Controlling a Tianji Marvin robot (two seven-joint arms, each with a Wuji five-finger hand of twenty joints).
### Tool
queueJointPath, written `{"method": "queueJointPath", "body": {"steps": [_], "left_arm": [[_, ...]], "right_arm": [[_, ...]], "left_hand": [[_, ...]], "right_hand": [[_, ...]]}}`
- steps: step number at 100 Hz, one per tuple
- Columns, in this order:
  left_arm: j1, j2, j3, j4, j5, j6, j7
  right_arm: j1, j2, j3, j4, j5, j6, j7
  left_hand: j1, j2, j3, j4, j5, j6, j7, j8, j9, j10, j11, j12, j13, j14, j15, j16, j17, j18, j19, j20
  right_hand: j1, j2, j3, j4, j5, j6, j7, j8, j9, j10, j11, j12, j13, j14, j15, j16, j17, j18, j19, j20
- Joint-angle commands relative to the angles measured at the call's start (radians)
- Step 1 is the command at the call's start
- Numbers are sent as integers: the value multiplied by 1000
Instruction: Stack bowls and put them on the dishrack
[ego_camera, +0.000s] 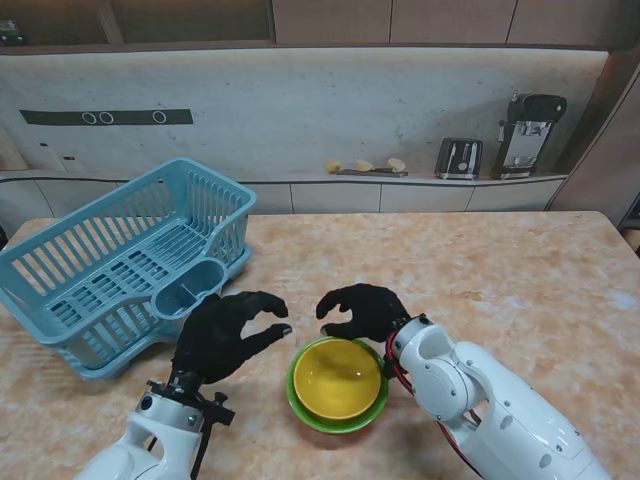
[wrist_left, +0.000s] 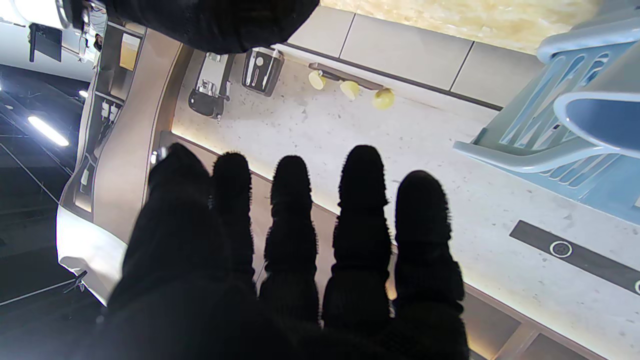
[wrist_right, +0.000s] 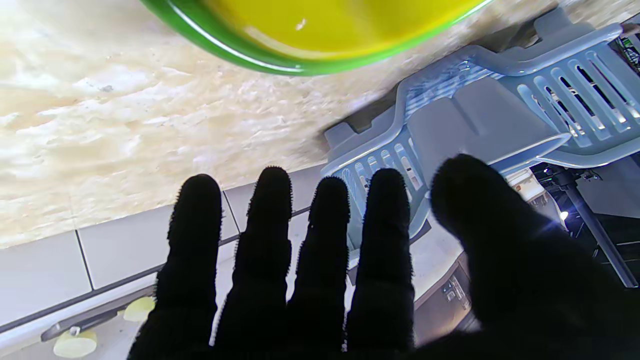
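Note:
A yellow bowl (ego_camera: 336, 378) sits nested inside a green bowl (ego_camera: 300, 404) on the table near me, at centre. In the right wrist view the green bowl (wrist_right: 220, 44) and the yellow bowl (wrist_right: 330, 22) fill one edge. My left hand (ego_camera: 225, 335) hovers just left of the stack with its fingers spread and nothing in it. Farther from me than the stack's rim is my right hand (ego_camera: 362, 311), fingers curled loosely and holding nothing. The light blue dishrack (ego_camera: 125, 262) stands to the left, its cutlery cup facing the bowls.
The marble table (ego_camera: 500, 270) stretches to the right of the bowls. Beyond the table's far edge runs a counter with a toaster (ego_camera: 459, 158), a dark appliance (ego_camera: 530, 133) and small yellow pieces (ego_camera: 365, 166).

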Motion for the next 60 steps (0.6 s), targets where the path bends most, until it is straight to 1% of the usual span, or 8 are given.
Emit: {"method": "queueJointPath", "body": {"steps": [1, 20, 24, 43, 60], "left_arm": [[4, -2, 5, -7, -1, -4, -16], [-7, -1, 16, -2, -5, -10, -21], [-11, -1, 21, 0, -6, -11, -23], [-42, 0, 52, 19, -24, -19, -36], [-69, 1, 77, 38, -37, -26, -48]], "right_arm": [[-23, -3, 5, -18, -7, 6, -2], [-65, -5, 36, -49, -22, 29, -29], [-76, -5, 45, -57, -25, 33, -34], [-138, -5, 94, -100, -67, 63, -66], [-202, -6, 147, -155, -80, 103, -79]], "left_hand": [[-5, 37, -14, -1, 20, -18, -3, 19, 29, 5, -10, 19, 15, 6, 2, 0, -8, 19, -1, 3], [-3, 36, -14, -1, 16, -17, -5, 18, 27, 5, -12, 18, 14, 2, -2, -2, -8, 19, -1, 3], [-3, 35, -14, -1, 16, -17, -5, 17, 26, 3, -12, 18, 13, 0, -4, -4, -8, 18, -2, 3], [0, 34, -13, 0, 11, -13, -10, 15, 20, 7, -17, 14, 10, -4, -15, -11, -9, 13, -14, -3], [0, 34, -13, 0, 5, -13, -15, 13, 11, 6, -25, 8, 4, -8, -30, -20, -13, 8, -37, -14]], "right_hand": [[-39, 30, -23, 34, -9, 9, -24, 17, -41, 8, -15, -15, -25, 1, -16, -25, -17, 6, -7, 12], [-34, 24, -42, 30, 10, -9, -14, 36, -26, -1, -7, -10, -17, 0, -15, -24, -17, 8, -3, 16], [-31, 22, -42, 28, 13, -10, -9, 38, -24, 2, -5, -8, -15, 0, -14, -23, -19, 9, -3, 16], [-39, 25, -47, 19, 21, -16, 11, 34, -4, -6, 8, 1, 6, -4, 0, -15, 0, 4, 11, 22], [-42, 27, -52, 15, 27, -18, 18, 28, 1, -4, 12, 7, 10, -3, 10, -9, 6, -1, 20, 25]]}}
